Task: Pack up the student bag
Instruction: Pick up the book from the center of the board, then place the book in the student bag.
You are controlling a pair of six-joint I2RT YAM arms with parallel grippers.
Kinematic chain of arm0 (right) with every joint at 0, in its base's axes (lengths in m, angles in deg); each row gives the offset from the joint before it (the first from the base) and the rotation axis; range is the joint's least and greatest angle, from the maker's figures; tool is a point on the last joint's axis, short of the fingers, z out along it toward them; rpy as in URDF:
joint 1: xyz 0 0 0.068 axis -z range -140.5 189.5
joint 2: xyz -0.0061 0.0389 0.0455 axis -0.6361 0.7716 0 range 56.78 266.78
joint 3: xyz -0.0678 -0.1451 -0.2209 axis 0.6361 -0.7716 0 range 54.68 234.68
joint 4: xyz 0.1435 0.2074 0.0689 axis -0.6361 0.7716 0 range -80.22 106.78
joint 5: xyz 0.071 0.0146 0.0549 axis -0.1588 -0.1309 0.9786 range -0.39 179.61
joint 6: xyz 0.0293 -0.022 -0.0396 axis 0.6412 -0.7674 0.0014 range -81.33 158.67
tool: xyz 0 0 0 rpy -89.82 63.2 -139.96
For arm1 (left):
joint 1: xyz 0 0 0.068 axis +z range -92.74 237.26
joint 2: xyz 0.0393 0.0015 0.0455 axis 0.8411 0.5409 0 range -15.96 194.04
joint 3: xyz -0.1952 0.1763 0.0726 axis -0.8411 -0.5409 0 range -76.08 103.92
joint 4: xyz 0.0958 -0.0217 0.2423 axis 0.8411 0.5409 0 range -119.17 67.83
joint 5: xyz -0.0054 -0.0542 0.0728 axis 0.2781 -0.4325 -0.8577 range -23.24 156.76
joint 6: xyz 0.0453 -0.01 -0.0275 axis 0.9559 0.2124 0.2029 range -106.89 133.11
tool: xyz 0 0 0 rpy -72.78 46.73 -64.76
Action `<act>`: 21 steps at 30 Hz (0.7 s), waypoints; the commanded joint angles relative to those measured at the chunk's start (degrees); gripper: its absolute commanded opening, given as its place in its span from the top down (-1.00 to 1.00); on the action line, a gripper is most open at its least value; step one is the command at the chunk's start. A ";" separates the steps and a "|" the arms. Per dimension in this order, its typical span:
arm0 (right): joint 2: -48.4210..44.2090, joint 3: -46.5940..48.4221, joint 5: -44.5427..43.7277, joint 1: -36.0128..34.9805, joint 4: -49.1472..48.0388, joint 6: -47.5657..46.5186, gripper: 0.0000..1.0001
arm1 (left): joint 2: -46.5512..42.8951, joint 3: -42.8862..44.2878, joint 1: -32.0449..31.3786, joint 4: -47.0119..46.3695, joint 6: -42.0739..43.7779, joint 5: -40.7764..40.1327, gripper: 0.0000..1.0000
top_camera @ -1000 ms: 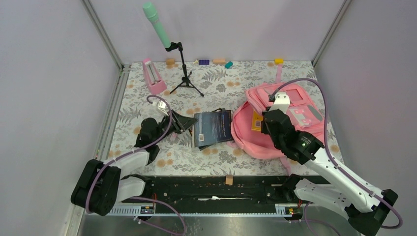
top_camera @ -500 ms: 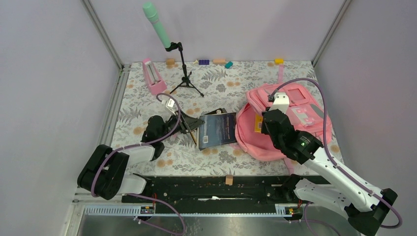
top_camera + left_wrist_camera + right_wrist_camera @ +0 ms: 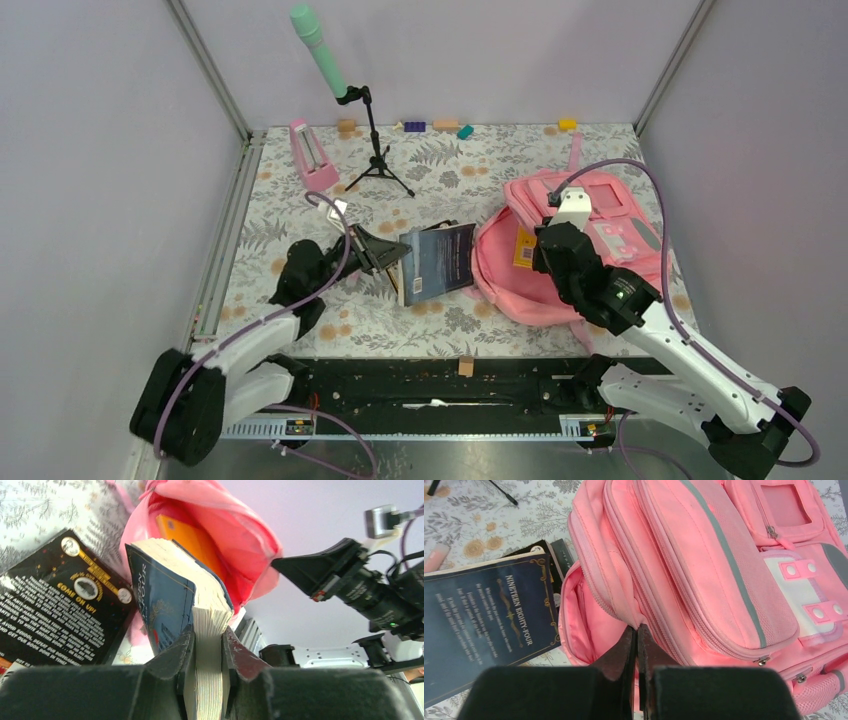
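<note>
The student bag [image 3: 612, 232] lies at right, its main opening facing left. My right gripper [image 3: 537, 262] is shut on the bag's upper opening flap [image 3: 624, 605] and holds it up, with the fingertips [image 3: 638, 628] pinching the pink fabric. An orange book [image 3: 187, 537] shows inside the bag [image 3: 240, 525]. My left gripper [image 3: 393, 262] is shut on the page edge of a dark blue book [image 3: 440, 262], which is tipped up on edge just outside the opening. In the left wrist view the fingers [image 3: 206, 630] clamp the blue book [image 3: 160, 595].
A black book [image 3: 55, 605] lies flat beneath and beside the blue one. A pink metronome [image 3: 313, 157] and a green microphone [image 3: 320, 50] on a black tripod [image 3: 378, 165] stand at back left. Small blocks [image 3: 440, 125] line the back wall. A wooden block [image 3: 465, 366] sits at the near edge.
The left gripper opened slightly, shifted, then closed on the blue book's edge, and the book now stands more upright and closer to the bag. The right gripper kept its hold.
</note>
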 commanded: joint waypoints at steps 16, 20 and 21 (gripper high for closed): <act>-0.62 7.47 10.18 -0.42 -6.70 -0.38 1.00 | -17.31 7.87 -1.98 5.37 -9.08 -6.80 1.00; -0.66 7.61 10.39 -0.36 -6.70 -0.05 1.00 | -13.64 8.72 -4.58 4.13 -8.98 -7.66 1.00; -0.74 7.63 10.39 -0.42 -6.72 0.01 1.00 | -12.74 8.82 -5.32 3.53 -8.92 -7.89 1.00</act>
